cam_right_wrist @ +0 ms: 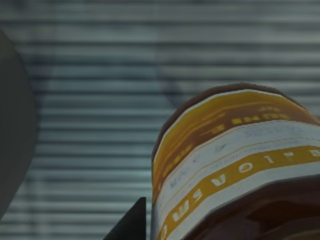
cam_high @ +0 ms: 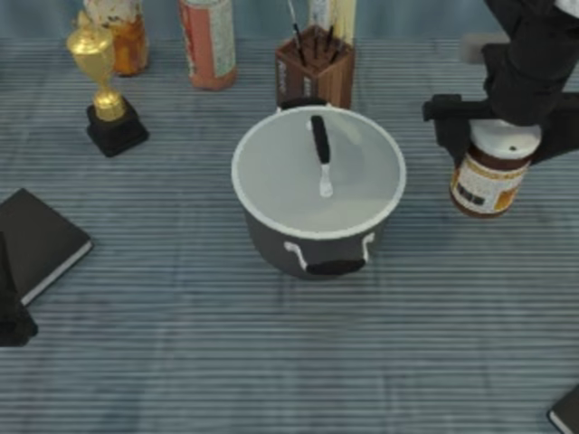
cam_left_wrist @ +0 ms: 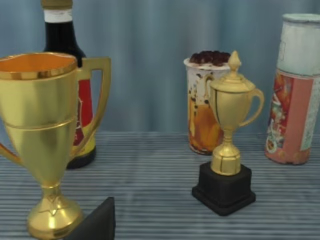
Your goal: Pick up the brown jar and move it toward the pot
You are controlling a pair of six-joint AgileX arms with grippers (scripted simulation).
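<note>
Top view: pot (cam_high: 317, 176) sits mid-worktop (cam_high: 181, 362), a wooden holder (cam_high: 315, 68) just behind it, trophy (cam_high: 101, 77) and canister (cam_high: 208, 41) far left. Jar (cam_high: 489, 174) is held in the air right of the pot, apart from it, right tool (cam_high: 503, 127) clamped on its white lid. Left tool (cam_high: 14, 307) parked at left edge, fingers unclear

Top view looks down at a slant on the striped surface (cam_high: 181, 362), whole scene. Left wrist camera sits low, level, close to the small trophy (cam_left_wrist: 227, 145), shared with top view (cam_high: 107, 86). Right wrist camera is tight against the brown jar (cam_right_wrist: 240, 165) below the right hand, also overhead (cam_high: 488, 176).
</note>
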